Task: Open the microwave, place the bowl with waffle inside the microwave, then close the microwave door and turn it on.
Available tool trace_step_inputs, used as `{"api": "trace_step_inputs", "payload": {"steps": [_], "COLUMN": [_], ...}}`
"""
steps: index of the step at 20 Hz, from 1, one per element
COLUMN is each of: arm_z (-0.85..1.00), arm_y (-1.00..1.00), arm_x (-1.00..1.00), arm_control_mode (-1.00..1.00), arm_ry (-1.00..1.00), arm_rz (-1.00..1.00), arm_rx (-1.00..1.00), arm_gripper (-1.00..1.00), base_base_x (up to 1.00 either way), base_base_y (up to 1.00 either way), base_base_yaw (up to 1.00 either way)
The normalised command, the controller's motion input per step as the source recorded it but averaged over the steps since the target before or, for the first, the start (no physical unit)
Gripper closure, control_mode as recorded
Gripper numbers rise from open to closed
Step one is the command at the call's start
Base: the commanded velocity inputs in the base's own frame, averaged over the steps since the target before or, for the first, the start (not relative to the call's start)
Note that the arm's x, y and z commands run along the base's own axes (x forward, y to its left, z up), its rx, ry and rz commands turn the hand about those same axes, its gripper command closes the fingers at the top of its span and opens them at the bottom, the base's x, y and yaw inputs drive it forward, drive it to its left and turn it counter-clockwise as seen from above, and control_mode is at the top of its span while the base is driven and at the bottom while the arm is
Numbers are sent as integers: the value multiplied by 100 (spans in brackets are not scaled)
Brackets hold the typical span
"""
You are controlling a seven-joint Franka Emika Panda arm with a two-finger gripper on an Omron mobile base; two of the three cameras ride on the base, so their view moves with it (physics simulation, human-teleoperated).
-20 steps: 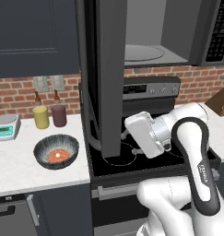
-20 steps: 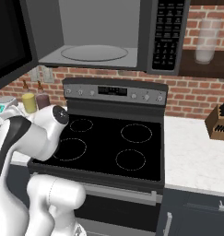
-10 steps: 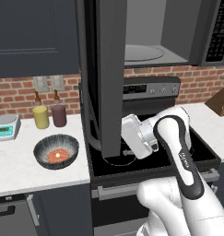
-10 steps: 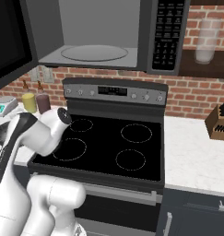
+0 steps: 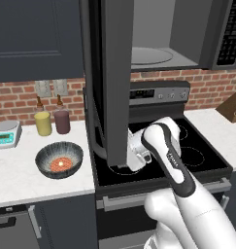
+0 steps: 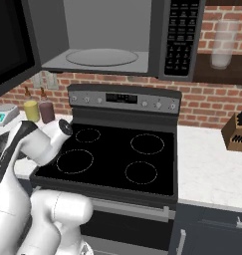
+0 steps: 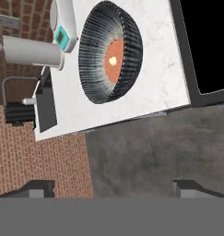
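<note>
The microwave door point(image 5: 112, 82) stood swung open. The end effector point(image 7: 111, 188) had its fingers spread wide, holding nothing. The bowl point(image 5: 59, 159) with the waffle point(image 5: 60, 164) sat on the bench point(image 5: 22, 177), at nine o'clock from the stove point(image 6: 117, 159).

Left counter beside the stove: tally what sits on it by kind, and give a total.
Bowl holding the waffle: 1
Bottles, one yellow and one dark red: 2
Kitchen scale: 1
Paper towel roll: 1
Total: at least 5 things on the counter, 6 if the waffle is counted separately.
</note>
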Motion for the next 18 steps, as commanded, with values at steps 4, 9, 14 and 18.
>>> {"api": "trace_step_inputs", "payload": {"steps": [4,9,14,18], "arm_z": [-28,-20,-17,-17], "arm_y": [39,37,5,0], "arm_x": [31,40,43,37], "arm_control_mode": [-100,-100,-100,-100], "arm_ry": [2,6,11,9], "arm_rz": [0,0,0,0], "arm_rx": [0,0,0,0], "arm_gripper": [-100,-100,-100,-100], "base_base_x": [0,0,0,0], "base_base_y": [0,0,0,0], "base_base_yaw": [0,0,0,0]}}
